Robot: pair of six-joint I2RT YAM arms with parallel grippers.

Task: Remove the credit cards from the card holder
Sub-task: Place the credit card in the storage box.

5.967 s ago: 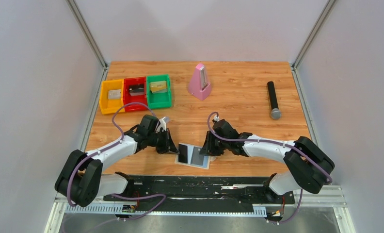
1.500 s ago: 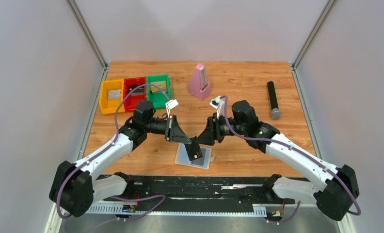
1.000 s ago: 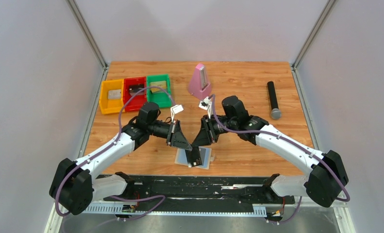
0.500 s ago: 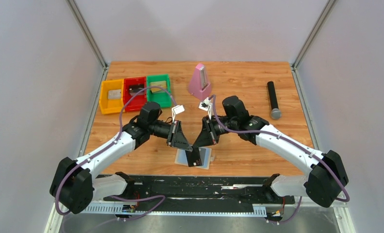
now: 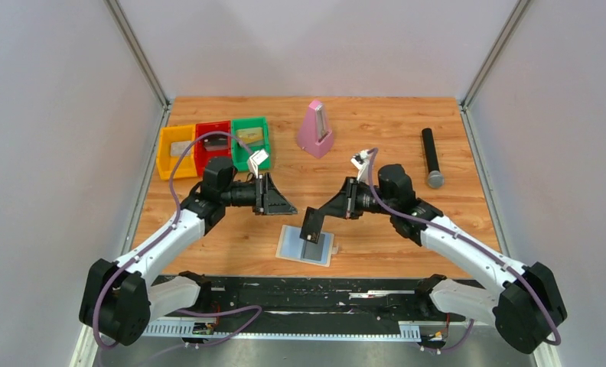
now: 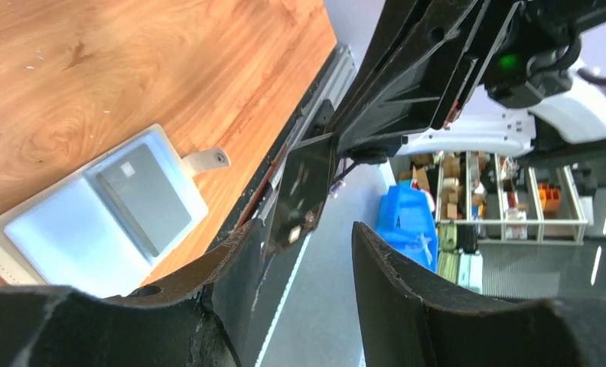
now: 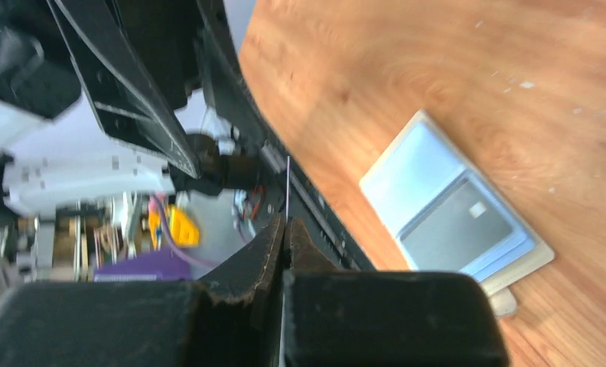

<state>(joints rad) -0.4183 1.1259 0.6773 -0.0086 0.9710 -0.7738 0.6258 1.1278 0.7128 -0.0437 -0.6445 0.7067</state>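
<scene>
Wooden table (image 5: 376, 138) carries the open card holder (image 5: 291, 243) at six o'clock, a grey card (image 5: 315, 252) still inside, while the right gripper (image 5: 323, 214) pinches a dark card (image 5: 312, 224) clear above it and the left gripper (image 5: 288, 208), at ten o'clock, gapes empty, giving room.
</scene>
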